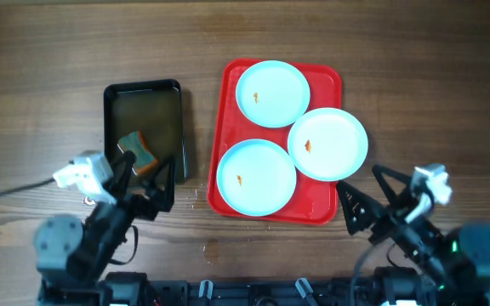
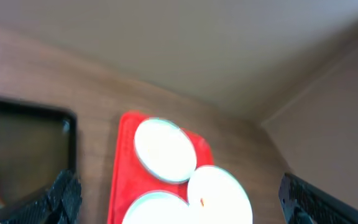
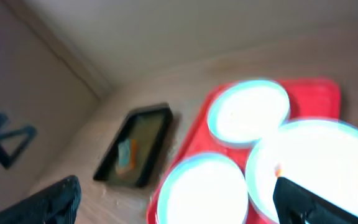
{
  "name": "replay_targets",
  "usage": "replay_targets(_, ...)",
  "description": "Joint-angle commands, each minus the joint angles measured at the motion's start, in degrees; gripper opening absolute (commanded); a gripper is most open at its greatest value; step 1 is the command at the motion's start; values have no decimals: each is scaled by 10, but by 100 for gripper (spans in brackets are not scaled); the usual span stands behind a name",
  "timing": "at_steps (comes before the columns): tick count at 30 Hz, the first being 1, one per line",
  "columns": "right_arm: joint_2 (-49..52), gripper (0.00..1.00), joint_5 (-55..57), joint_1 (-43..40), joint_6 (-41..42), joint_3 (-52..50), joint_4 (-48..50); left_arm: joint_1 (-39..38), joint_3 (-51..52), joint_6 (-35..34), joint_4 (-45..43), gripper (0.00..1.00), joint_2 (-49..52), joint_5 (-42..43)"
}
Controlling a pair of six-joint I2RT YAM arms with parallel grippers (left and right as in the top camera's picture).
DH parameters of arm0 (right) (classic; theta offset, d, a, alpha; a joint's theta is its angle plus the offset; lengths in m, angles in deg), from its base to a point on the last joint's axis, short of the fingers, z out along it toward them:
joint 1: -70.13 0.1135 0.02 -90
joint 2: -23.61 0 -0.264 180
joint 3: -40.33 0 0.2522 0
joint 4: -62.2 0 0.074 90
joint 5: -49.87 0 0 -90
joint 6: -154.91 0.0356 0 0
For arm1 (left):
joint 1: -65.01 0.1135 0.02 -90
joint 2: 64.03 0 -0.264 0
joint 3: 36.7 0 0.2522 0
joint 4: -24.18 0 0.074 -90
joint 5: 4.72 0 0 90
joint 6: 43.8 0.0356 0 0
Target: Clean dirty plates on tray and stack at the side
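Both jaws spread, empty; the sponge (image 1: pixel 137 153) lies well below my left jaws; the plates (image 1: pixel 327 143) on the tray (image 1: pixel 228 127) lie well below and ahead-left of my right jaws, the nearer pair.

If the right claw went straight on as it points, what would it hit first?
The right claw would likely hit neither the red tray nor its plates, but pass high above them.
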Motion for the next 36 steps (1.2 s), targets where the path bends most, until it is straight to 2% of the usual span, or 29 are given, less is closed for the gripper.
replay_targets(1,108,100,44,-2,-46,73,-92,2,-63,0,47,100,70,2)
replay_targets(3,148,100,42,-2,-51,82,-99,2,-66,0,50,100,81,10)
replay_targets(5,187,100,-9,-2,-22,82,-113,2,-65,-2,58,100,84,40)
replay_targets(8,233,100,-93,-2,-45,82,-82,2,-66,-1,70,100,84,41)
replay_targets(11,259,100,-91,0,-60,90,-83,2,-66,0,84,100,84,34)
replay_targets(14,290,100,-23,25,-73,118,-130,2,-66,0,118,100,87,-11)
replay_targets(17,319,100,68,83,-75,153,-188,2,-66,0,147,99,107,-31)
replay_targets(21,342,100,159,153,-27,159,-206,1,-74,-2,193,100,164,-27)
replay_targets(24,366,100,182,173,24,156,-197,1,-74,-2,211,100,200,1)
replay_targets(26,388,93,181,174,31,151,-190,-4,-74,0,201,99,215,48)
replay_targets(28,419,79,180,174,38,137,-174,-23,-74,12,198,96,229,55)
replay_targets(29,438,74,166,175,38,129,-164,-37,-74,31,198,93,238,43)
replay_targets(32,488,58,128,187,26,123,-146,-57,-74,19,199,87,261,-107)
replay_targets(34,508,56,126,205,24,123,-137,-55,-74,-6,188,89,281,-221)
replay_targets(36,515,56,112,234,23,123,-125,-55,-74,-6,175,79,312,-276)
